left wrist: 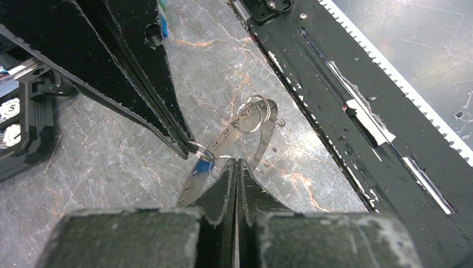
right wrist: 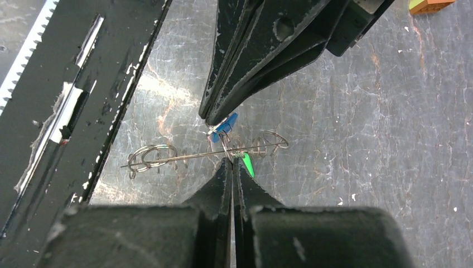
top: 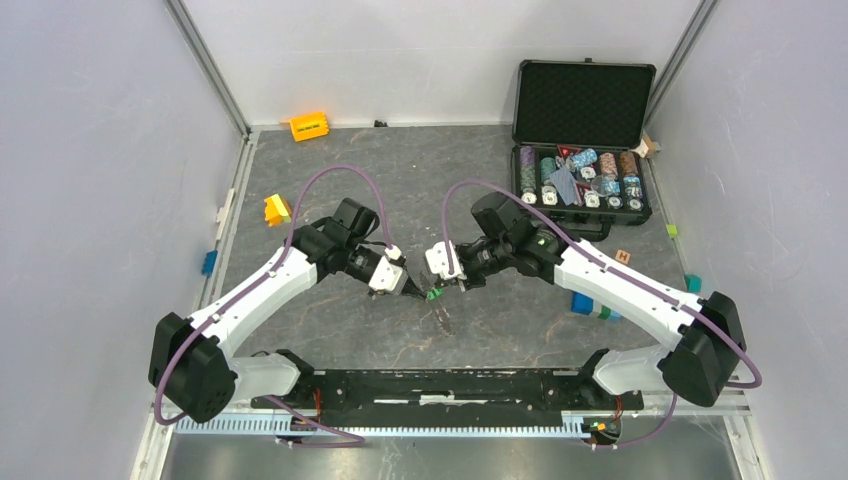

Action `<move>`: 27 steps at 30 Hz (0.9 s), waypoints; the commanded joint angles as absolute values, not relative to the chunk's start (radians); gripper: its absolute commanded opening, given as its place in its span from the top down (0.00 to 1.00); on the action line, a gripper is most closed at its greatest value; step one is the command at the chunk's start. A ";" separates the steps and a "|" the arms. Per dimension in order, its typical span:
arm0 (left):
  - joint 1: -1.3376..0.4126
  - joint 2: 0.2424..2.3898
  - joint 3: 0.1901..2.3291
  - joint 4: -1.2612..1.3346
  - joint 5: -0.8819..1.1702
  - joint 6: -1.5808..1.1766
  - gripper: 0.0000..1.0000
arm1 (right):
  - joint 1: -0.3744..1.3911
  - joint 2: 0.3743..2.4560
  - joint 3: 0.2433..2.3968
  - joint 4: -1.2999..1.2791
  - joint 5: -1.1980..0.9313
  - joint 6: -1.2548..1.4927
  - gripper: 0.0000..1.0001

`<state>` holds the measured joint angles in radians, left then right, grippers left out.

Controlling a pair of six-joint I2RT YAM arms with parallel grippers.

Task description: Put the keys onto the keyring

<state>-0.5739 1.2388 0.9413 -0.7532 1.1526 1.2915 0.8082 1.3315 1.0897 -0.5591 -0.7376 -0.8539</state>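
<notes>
Over the middle of the table (top: 330,200), the left gripper (top: 408,287) has its jaws pressed together, tip at the blue key (right wrist: 226,123). The keyring (right wrist: 151,157), wire loops along a thin strip, lies between both tips. The green key (right wrist: 247,165) sits just beside the right gripper (right wrist: 231,163), likewise closed. What each tip actually pinches is hard to tell.

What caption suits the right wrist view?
Shut right claw and shut left claw meet at the wire keyring, blue key and green key beside their tips.
</notes>
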 commanded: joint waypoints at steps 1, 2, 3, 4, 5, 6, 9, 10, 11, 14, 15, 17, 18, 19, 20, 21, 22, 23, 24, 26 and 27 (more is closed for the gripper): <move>-0.578 1.248 0.965 -0.764 1.156 1.328 0.98 | 0.797 1.287 1.114 -0.468 -0.805 -0.795 1.00; -0.578 1.253 0.971 -0.764 1.156 1.325 0.98 | 0.798 1.287 1.107 -0.458 -0.813 -0.781 1.00; -0.577 1.256 0.976 -0.764 1.155 1.324 0.98 | 0.797 1.284 1.100 -0.447 -0.825 -0.767 1.00; -0.577 1.260 0.981 -0.764 1.154 1.321 0.98 | 0.797 1.283 1.094 -0.434 -0.832 -0.754 1.00; -0.577 1.262 0.985 -0.764 1.154 1.319 0.98 | 0.796 1.281 1.085 -0.422 -0.839 -0.743 1.00; -0.577 1.264 0.990 -0.764 1.151 1.315 0.98 | 0.796 1.279 1.075 -0.411 -0.844 -0.733 1.00; -0.575 1.264 1.001 -0.764 1.145 1.307 0.98 | 0.796 1.275 1.052 -0.386 -0.850 -0.717 1.00; -0.574 1.263 1.000 -0.749 1.143 1.288 0.98 | 0.796 1.275 1.045 -0.380 -0.853 -0.713 1.00; -0.574 1.260 0.998 -0.731 1.140 1.267 0.97 | 0.796 1.273 1.039 -0.374 -0.855 -0.709 1.00; -0.570 1.249 0.994 -0.708 1.128 1.239 0.90 | 0.796 1.268 1.019 -0.355 -0.858 -0.698 1.00; -0.569 1.247 0.995 -0.702 1.126 1.229 0.87 | 0.796 1.266 1.016 -0.352 -0.859 -0.697 1.00; -0.568 1.248 0.997 -0.701 1.120 1.219 0.80 | 0.795 1.265 1.012 -0.348 -0.859 -0.695 1.00; -0.568 1.247 0.999 -0.701 1.116 1.214 0.78 | 0.795 1.264 1.012 -0.346 -0.861 -0.694 1.00; -0.568 1.245 1.000 -0.702 1.113 1.209 0.75 | 0.793 1.261 1.012 -0.345 -0.861 -0.693 1.00; -0.566 1.243 1.000 -0.700 1.108 1.207 0.73 | 0.792 1.260 1.012 -0.347 -0.861 -0.695 1.00; -0.566 1.241 1.000 -0.700 1.105 1.205 0.71 | 0.790 1.259 1.012 -0.344 -0.862 -0.692 1.00; -0.566 1.240 1.000 -0.700 1.102 1.203 0.70 | 0.789 1.257 1.012 -0.345 -0.863 -0.690 1.00; -0.566 1.240 1.000 -0.700 1.100 1.201 0.68 | 0.787 1.257 1.014 -0.346 -0.864 -0.691 1.00; -0.566 1.238 1.000 -0.701 1.096 1.198 0.67 | 0.788 1.255 1.016 -0.346 -0.864 -0.689 1.00; -0.566 1.236 1.000 -0.700 1.081 1.193 0.65 | 0.785 1.255 1.020 -0.348 -0.865 -0.690 1.00; -0.566 1.231 1.002 -0.700 1.072 1.190 0.64 | 0.786 1.253 1.022 -0.352 -0.864 -0.691 1.00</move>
<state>-0.5709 1.2552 0.9634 -0.7391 1.1015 1.2270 0.7834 1.2926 1.0054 -0.4061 -0.8101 -0.7036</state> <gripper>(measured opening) 0.346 0.006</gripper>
